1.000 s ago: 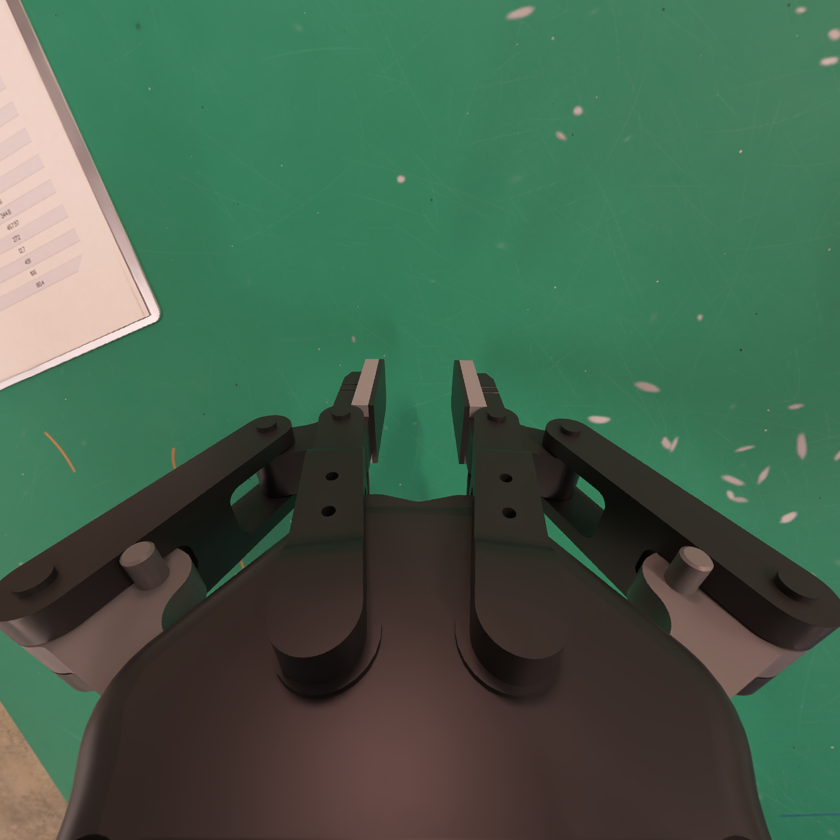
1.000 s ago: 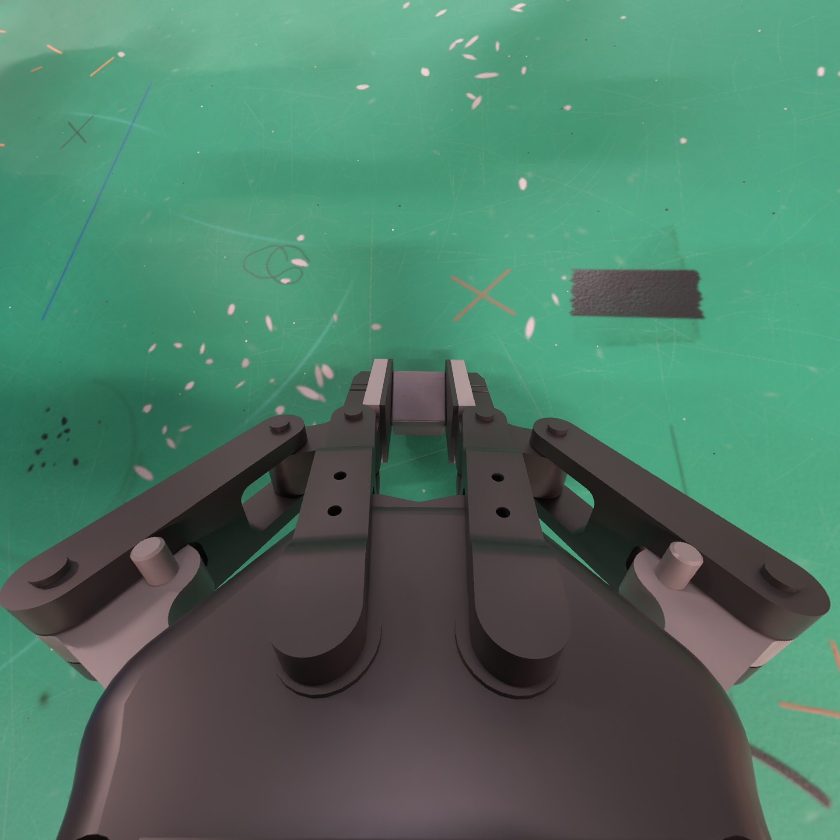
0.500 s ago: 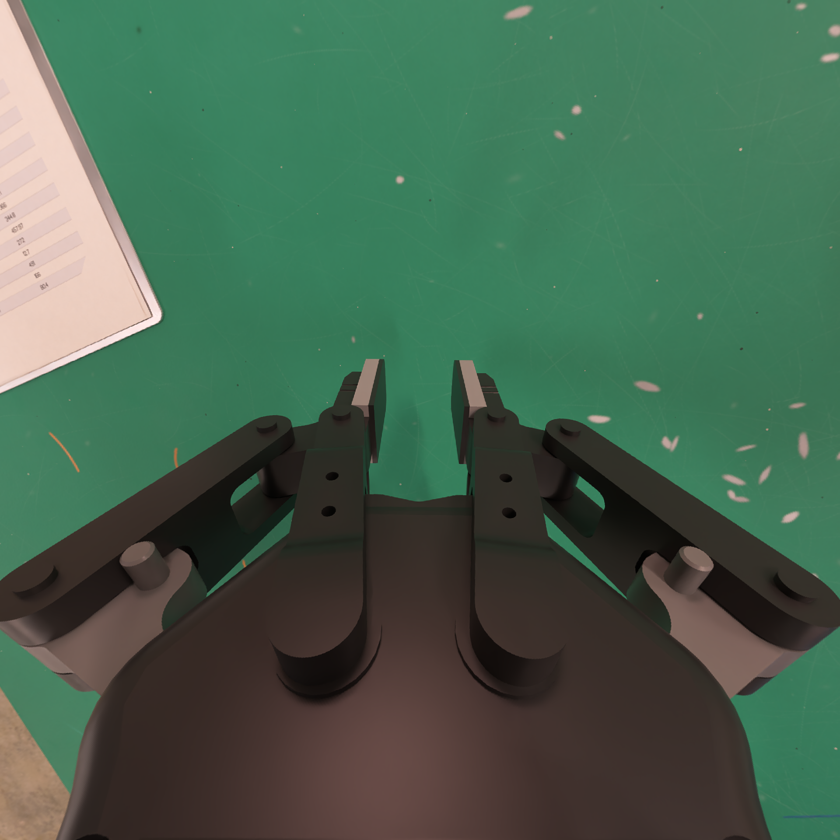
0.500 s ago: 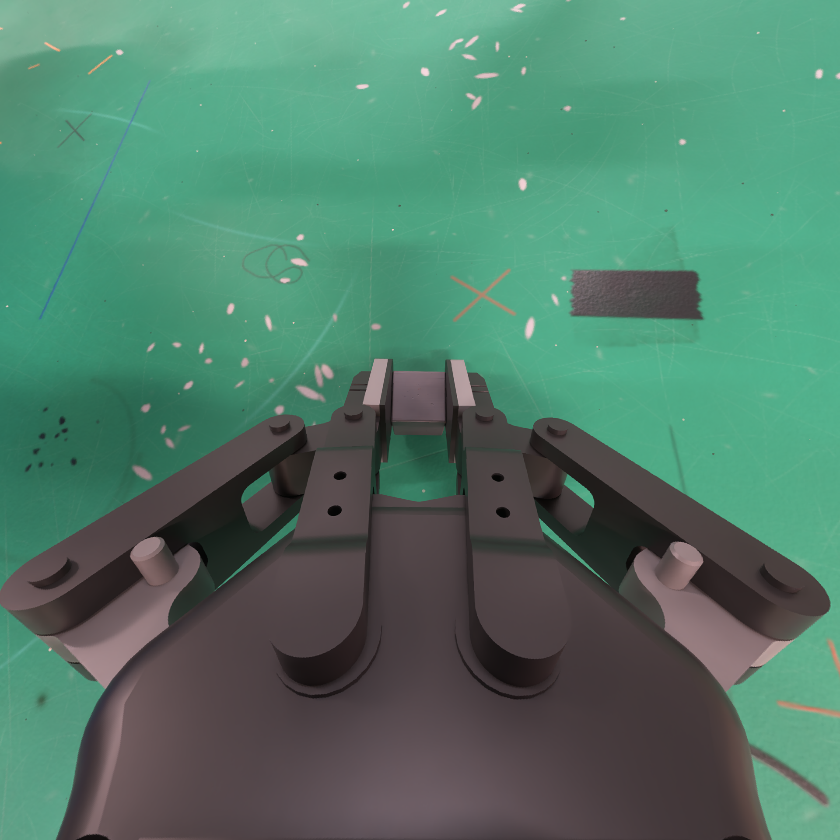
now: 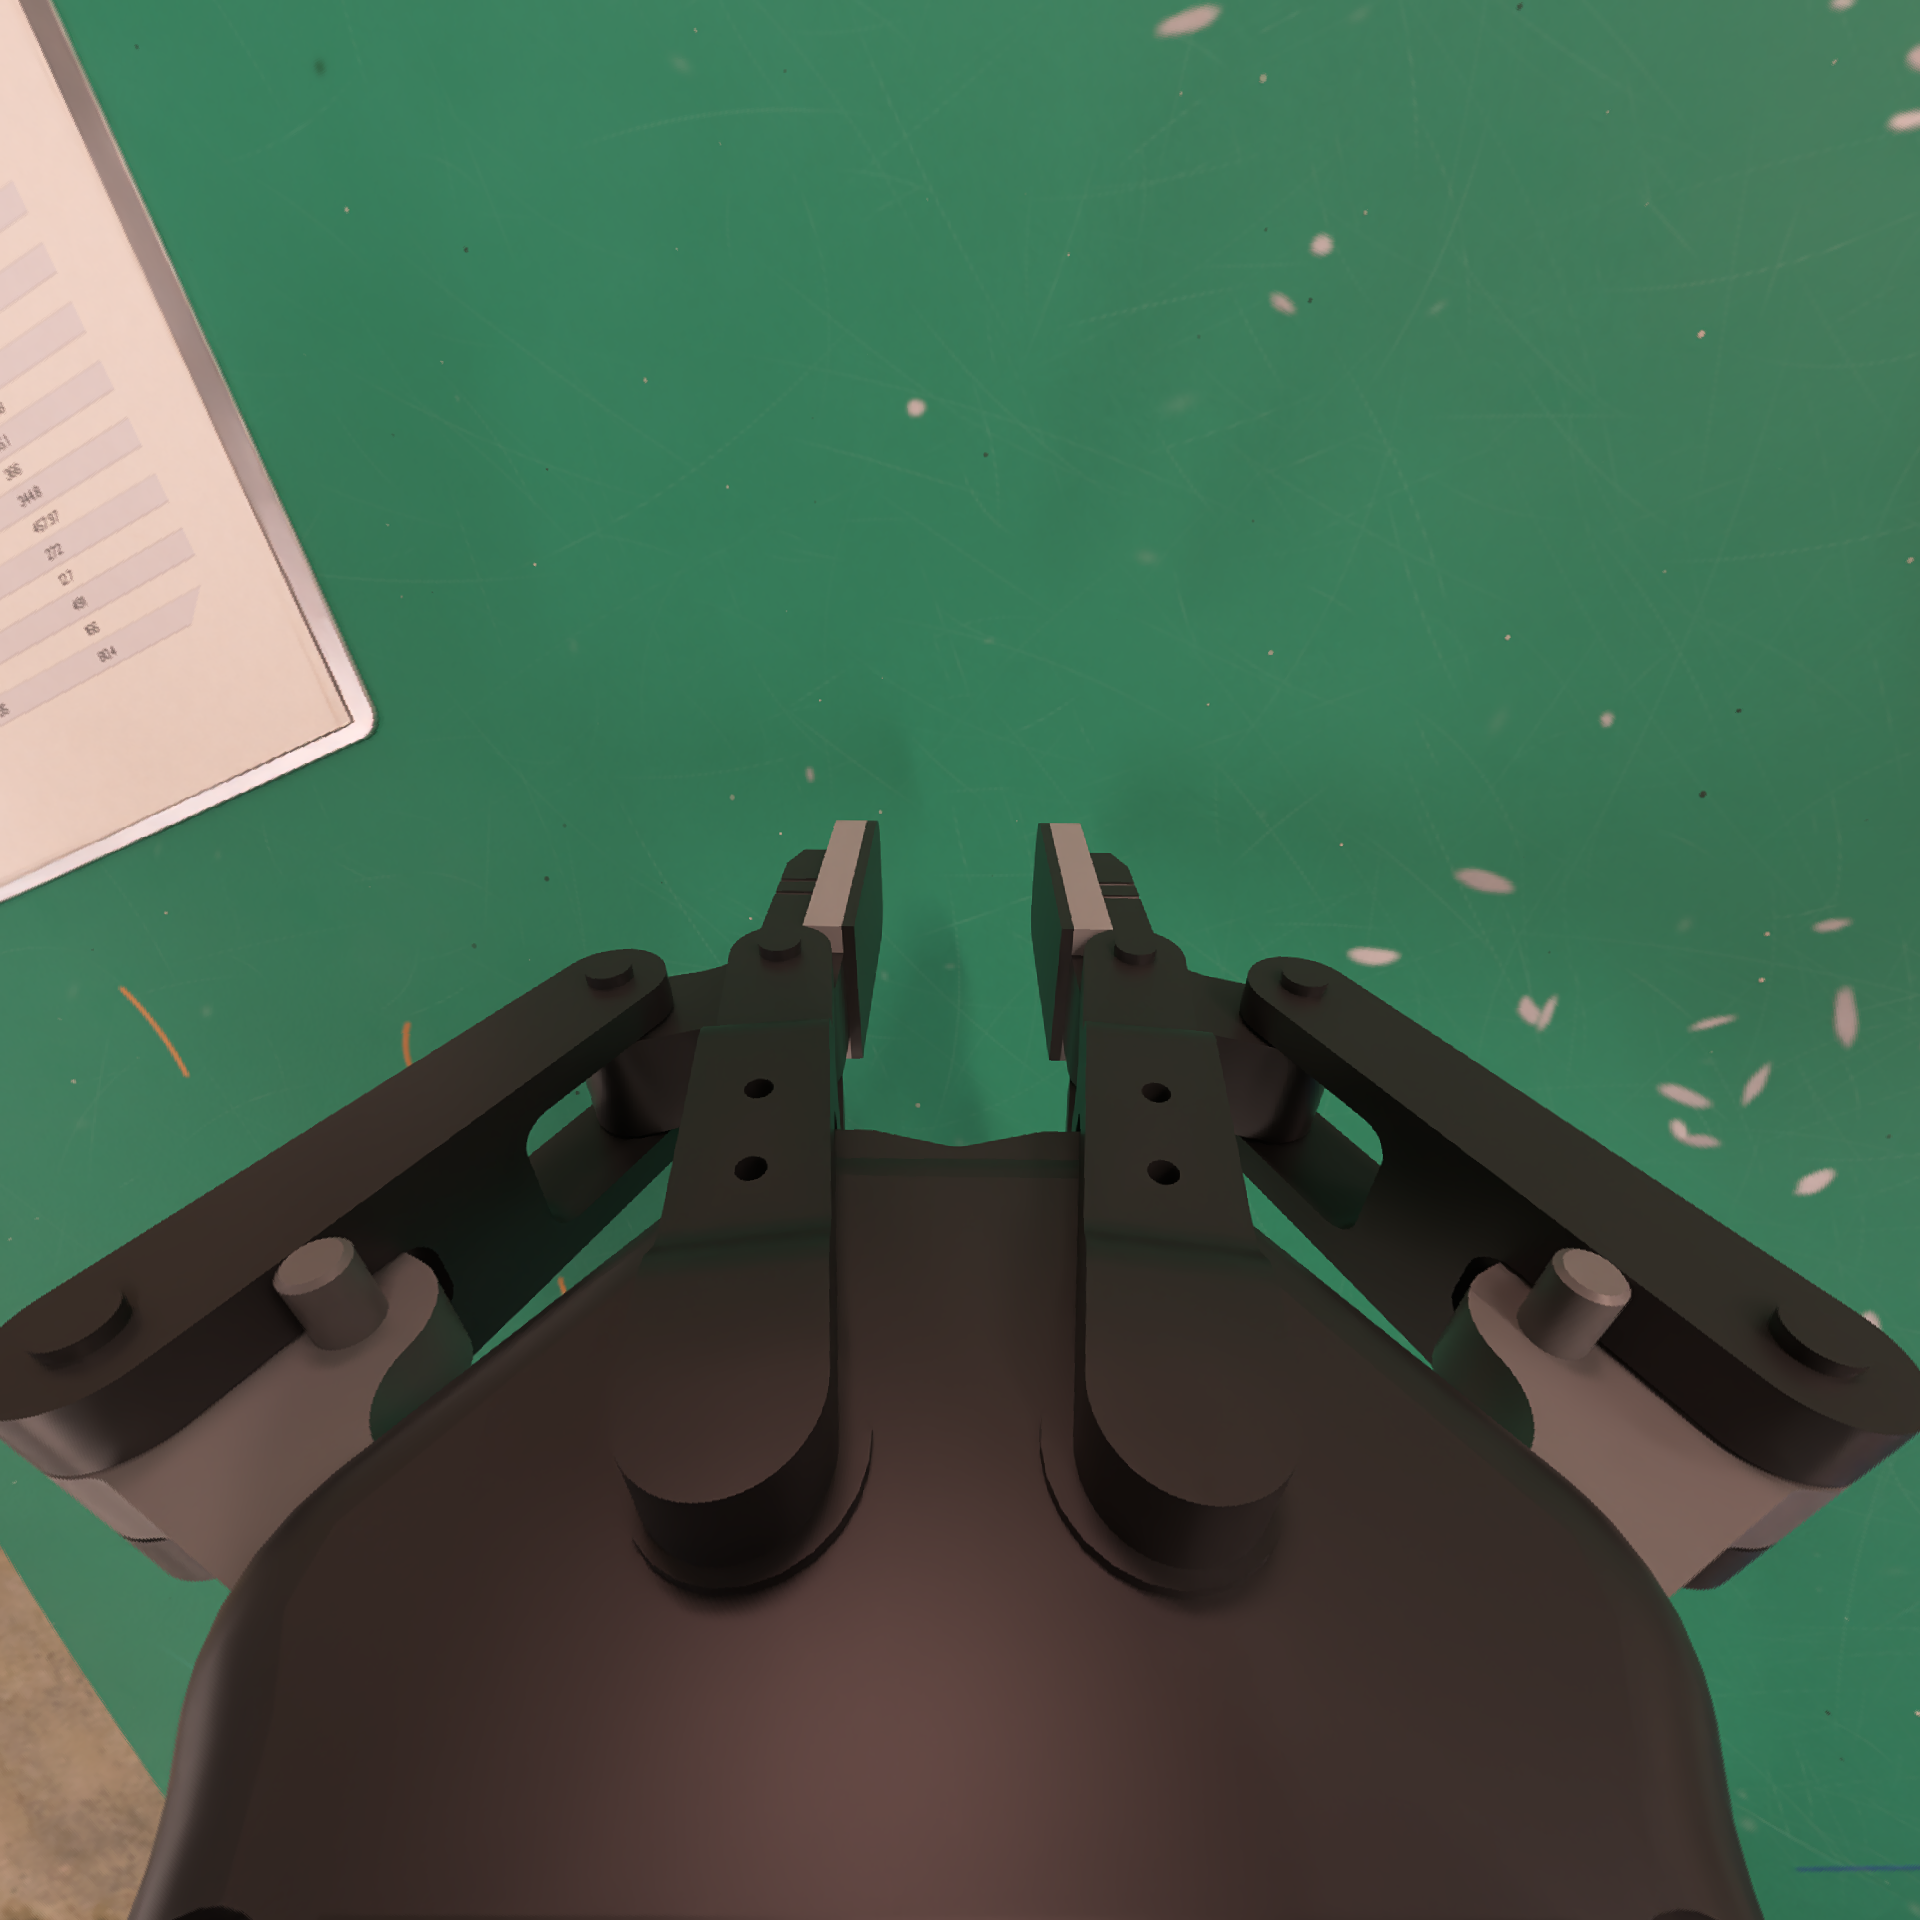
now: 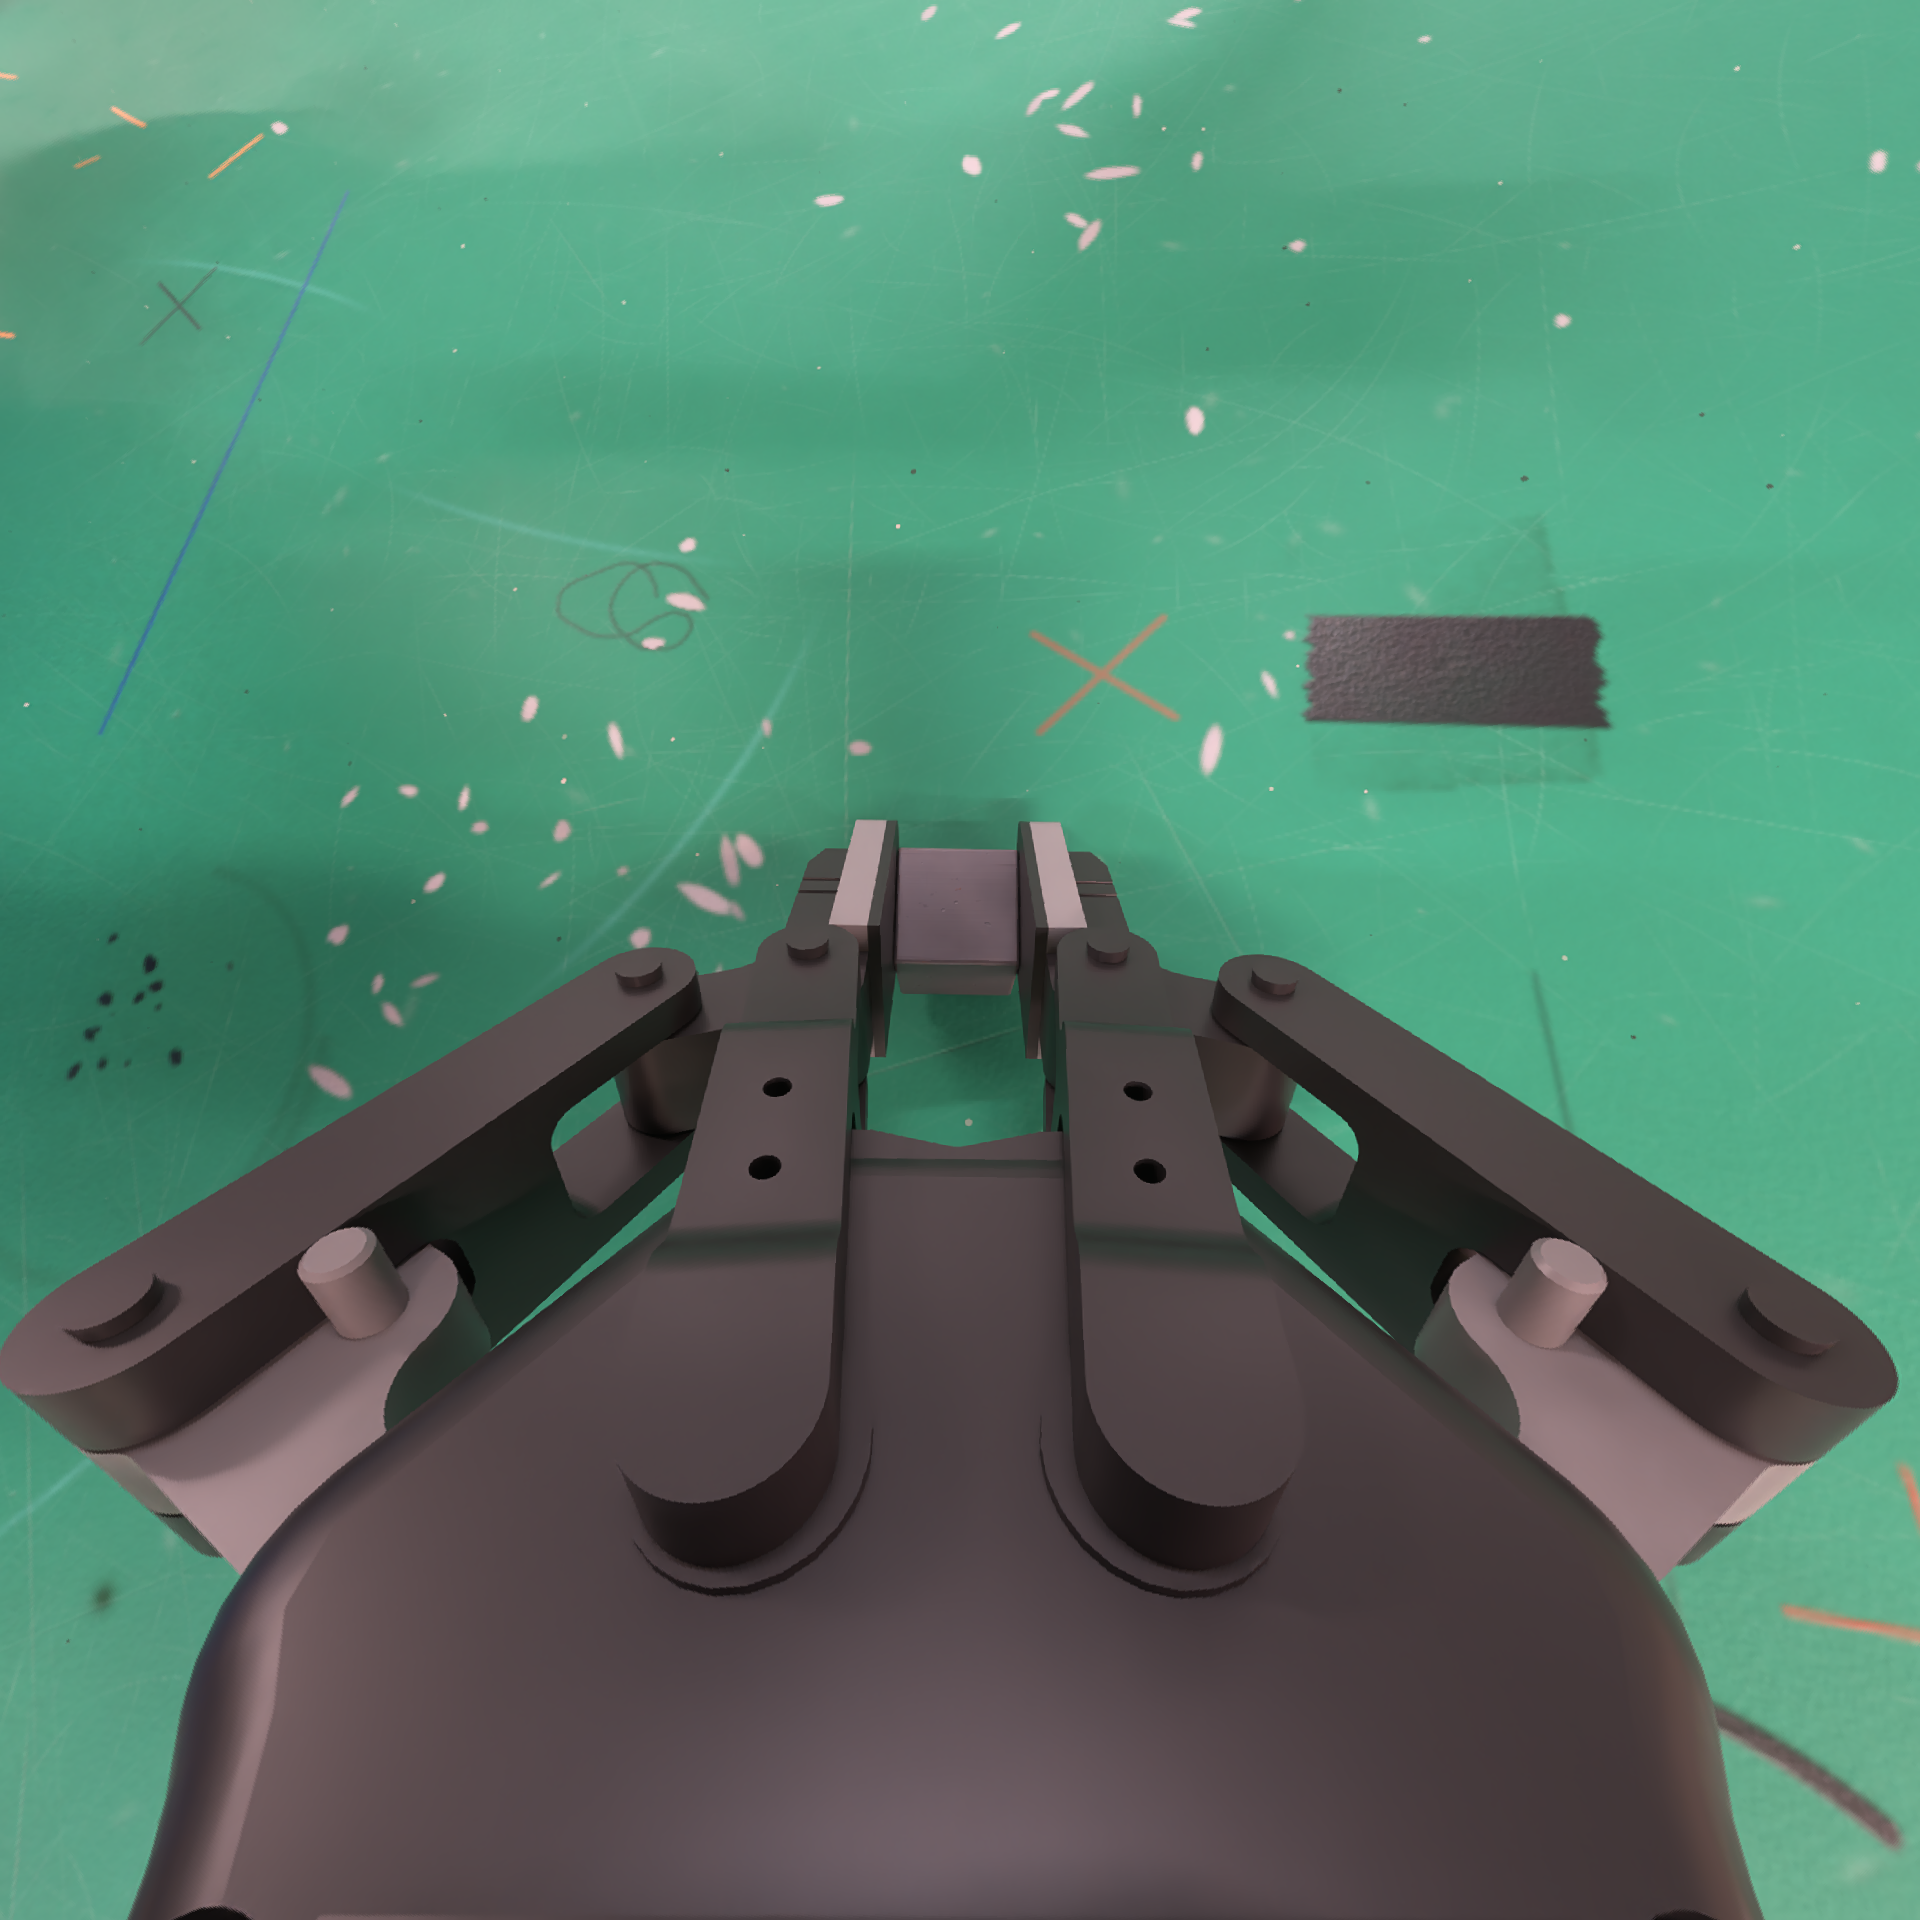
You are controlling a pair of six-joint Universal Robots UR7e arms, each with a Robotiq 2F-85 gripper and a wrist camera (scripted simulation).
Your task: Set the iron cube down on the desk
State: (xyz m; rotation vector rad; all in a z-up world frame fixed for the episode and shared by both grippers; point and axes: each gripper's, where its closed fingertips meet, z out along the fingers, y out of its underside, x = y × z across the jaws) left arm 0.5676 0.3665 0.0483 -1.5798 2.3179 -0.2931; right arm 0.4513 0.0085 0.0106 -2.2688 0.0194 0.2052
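Observation:
In the right wrist view my right gripper (image 6: 957,904) is shut on a small grey iron cube (image 6: 957,912), held between the two pads just above the green desk mat (image 6: 935,416). A dark shadow lies on the mat right past the cube. In the left wrist view my left gripper (image 5: 957,914) is open and empty, with bare green mat (image 5: 1039,468) showing between its pads.
A white printed sheet in a grey frame (image 5: 135,468) lies at the left of the left wrist view, and the desk's edge (image 5: 52,1714) shows at bottom left. A strip of black tape (image 6: 1455,670) and a tan cross mark (image 6: 1103,675) lie ahead of the right gripper.
Almost nothing. The left wrist view has drifted very slightly, so the sheet sits a touch lower right. The right gripper still holds the cube in the same place.

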